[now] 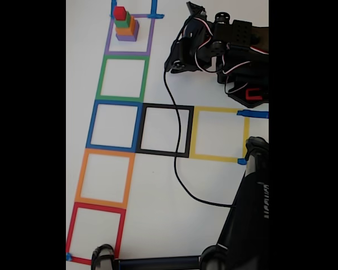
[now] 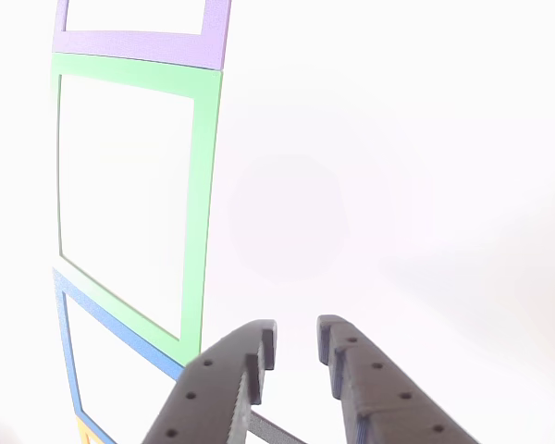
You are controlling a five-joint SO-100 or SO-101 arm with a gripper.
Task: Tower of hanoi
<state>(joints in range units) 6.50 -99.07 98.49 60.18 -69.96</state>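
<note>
While the empty hand [image 2: 296, 347] hovers with a narrow gap between its fingers, a careless grab at the red cube [image 1: 120, 13] risks toppling the stacked tower [image 1: 125, 25]

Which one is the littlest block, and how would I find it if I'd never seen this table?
In the fixed view, follow the column of coloured tape squares up to the purple tape square at the top. A little tower of four cubes stands inside it. The littlest is the red cube on the very top, above the green cube, the orange and the purple ones.
</note>
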